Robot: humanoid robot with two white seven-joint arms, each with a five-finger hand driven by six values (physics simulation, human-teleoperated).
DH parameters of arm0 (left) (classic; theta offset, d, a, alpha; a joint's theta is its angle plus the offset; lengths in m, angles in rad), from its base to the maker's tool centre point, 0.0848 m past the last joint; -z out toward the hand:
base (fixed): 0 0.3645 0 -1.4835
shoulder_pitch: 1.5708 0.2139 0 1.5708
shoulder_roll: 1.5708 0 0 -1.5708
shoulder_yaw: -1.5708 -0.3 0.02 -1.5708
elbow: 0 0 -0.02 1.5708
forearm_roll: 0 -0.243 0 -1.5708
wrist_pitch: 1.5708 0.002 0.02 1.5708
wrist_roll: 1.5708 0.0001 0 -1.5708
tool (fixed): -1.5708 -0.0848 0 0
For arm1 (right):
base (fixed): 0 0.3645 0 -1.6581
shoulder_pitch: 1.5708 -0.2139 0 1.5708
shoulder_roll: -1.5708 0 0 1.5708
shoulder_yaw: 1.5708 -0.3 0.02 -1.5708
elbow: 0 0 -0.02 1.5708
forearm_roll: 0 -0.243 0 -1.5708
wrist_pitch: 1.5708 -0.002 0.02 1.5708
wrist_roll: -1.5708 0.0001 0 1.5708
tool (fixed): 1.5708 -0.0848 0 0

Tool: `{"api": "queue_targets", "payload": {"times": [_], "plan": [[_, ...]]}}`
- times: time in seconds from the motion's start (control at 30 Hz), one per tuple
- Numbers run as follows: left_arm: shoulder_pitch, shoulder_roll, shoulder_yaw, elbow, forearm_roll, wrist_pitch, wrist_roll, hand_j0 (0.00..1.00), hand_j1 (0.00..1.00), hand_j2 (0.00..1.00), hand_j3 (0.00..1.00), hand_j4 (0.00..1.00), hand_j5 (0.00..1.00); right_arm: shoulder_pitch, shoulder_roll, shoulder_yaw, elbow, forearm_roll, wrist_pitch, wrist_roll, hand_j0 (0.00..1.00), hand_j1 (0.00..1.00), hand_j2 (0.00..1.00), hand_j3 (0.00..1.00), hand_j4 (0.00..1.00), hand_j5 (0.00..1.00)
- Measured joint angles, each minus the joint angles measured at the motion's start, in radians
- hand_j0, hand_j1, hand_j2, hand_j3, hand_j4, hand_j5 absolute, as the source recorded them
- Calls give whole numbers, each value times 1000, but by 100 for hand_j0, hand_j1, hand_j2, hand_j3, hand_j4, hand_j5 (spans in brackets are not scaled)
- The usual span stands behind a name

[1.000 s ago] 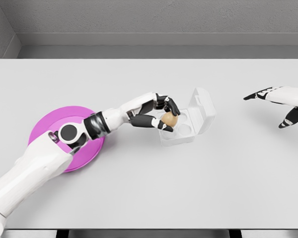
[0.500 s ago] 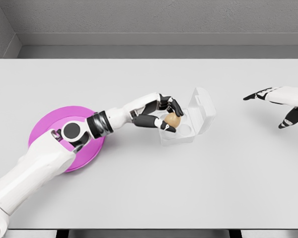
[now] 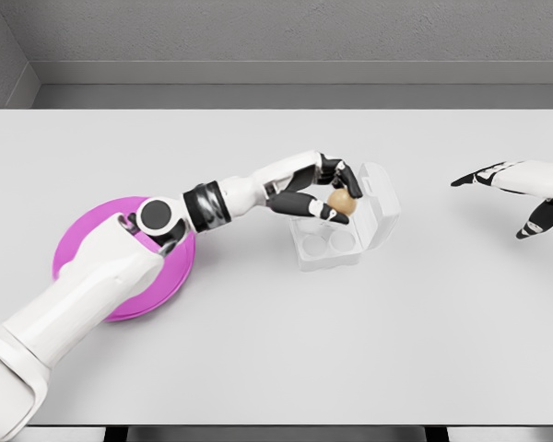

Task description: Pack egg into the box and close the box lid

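Egg (image 3: pixel 341 202), one, grasped by left robot hand (image 3: pixel 324 191) over one open box (image 3: pixel 343 231).

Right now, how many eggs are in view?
1. The egg is held in the left hand above the open box; the box cups visible look empty, though the hand hides part.

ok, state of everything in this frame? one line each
egg: held in the left robot hand's fingers, above the far side of the box, not yet in a cup
box: open, cups in view empty
lid: raised, standing at the right side
left robot hand: shut on the egg
right robot hand: open, holding nothing
plate: flat on the table, partly hidden by the left arm
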State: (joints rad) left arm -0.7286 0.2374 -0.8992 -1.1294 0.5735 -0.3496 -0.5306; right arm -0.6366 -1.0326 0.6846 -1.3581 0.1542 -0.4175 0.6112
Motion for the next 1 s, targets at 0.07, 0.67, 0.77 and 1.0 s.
{"api": "queue_targets", "payload": {"times": [0.07,0.67,0.77,1.0], "plan": [[-8,-13,0,20,-6,-1,-3,35,35,35,35,35,35,2,0,0,0,0,0,0,100,100,100,100,100,100],[-49,-89,11,183,-35,-8,-34,35,35,35,35,35,35,2,0,0,-2,0,0,0,100,100,100,100,100,100],[-49,-89,11,183,-35,-8,-34,35,35,35,35,35,35,2,0,0,-2,0,0,0,100,100,100,100,100,100],[-43,-84,13,183,-34,-8,-34,36,36,36,36,36,36,2,0,0,-6,0,0,0,100,100,100,100,100,100]]}}
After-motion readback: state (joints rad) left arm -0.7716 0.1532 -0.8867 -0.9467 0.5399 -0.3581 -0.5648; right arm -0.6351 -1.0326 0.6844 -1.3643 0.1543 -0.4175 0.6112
